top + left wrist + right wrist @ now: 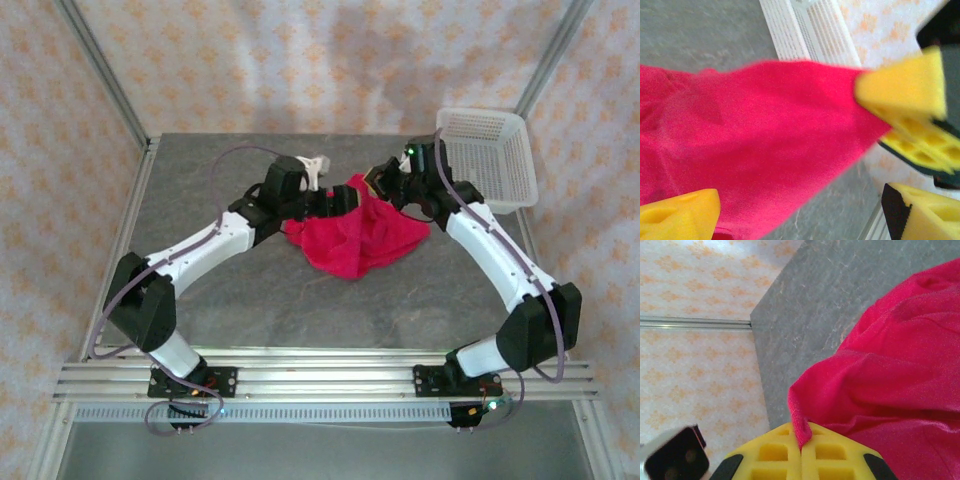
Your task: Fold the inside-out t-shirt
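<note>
The inside-out t-shirt (pixel 355 235) is a bright red bunch of cloth in the middle of the grey table, its top pulled up toward both grippers. My left gripper (pixel 340 198) stands open at the shirt's upper left; in the left wrist view its yellow fingers (pixel 680 215) are far apart, with the red cloth (pixel 755 135) stretched in front of them. My right gripper (pixel 385 180) is shut on a corner of the shirt's edge (pixel 799 425), the cloth pinched between its yellow pads (pixel 770 455). The left wrist view also shows the right gripper (pixel 905 100) holding that corner taut.
A white mesh basket (pixel 485 155) stands at the table's back right corner, just behind the right arm, and its wall (pixel 810 30) is also in the left wrist view. Bare grey tabletop (pixel 200 300) lies to the front and left of the shirt. Patterned curtain walls surround the table.
</note>
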`<state>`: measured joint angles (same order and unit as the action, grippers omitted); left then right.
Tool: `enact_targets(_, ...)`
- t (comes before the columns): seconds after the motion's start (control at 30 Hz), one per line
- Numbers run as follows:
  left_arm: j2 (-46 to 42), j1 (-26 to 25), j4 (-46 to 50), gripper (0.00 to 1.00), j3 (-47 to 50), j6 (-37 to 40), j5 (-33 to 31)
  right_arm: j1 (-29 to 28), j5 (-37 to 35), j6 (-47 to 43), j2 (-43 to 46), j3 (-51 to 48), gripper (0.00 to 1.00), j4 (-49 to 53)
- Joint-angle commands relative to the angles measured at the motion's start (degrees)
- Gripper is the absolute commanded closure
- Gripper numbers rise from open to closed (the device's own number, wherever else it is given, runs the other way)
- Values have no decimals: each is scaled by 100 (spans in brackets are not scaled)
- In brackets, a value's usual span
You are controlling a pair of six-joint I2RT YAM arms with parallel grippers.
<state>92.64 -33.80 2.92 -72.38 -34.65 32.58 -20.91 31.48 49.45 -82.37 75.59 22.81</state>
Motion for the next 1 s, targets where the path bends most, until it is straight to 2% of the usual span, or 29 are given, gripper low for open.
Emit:
enact_targets(0.0, 317, -242, 501, 15, -288, 618, -110, 19, 165, 82, 23, 88, 100, 51)
enact_targets(0.13, 594, -276, 593, 15, -435, 667, -286, 24, 139, 48, 58, 138, 100, 161)
enact_targets(0.23, 696, -276, 593, 26, -524, 748, -435, 30, 180, 55, 84, 149, 100, 189)
enact_targets(0.27, 734, -276, 595, 32, -573, 763, -435, 40, 199, 72, 97, 151, 100, 189)
enact_targets(0.37, 829, -269, 650, 62, -735, 827, -453, 79, 277, 100, 98, 156, 100, 198)
enact_targets(0.43, 843, -261, 677, 91, -795, 855, -456, 129, 322, 88, 109, 127, 100, 213)
enact_targets(0.47, 827, -243, 699, 100, -809, 864, -429, 169, 325, 47, 124, 118, 99, 255)
enact_targets(0.53, 691, -191, 687, 100, -747, 834, -365, 392, 205, -233, 154, 61, 67, 534)
enact_targets(0.57, 605, -157, 647, 100, -680, 806, -314, 507, 141, -348, 183, -20, 58, 624)
enact_targets(0.6, 483, -111, 565, 100, -583, 750, -236, 654, 98, -452, 202, -153, 53, 679)
enact_targets(0.73, 24, 73, 133, 100, -118, 500, -67, 896, 201, -576, 85, -725, 53, 493)
enact_targets(0.97, -70, 133, 8, 100, 2, 438, 71, 831, 692, -40, -541, -1289, 53, -760)
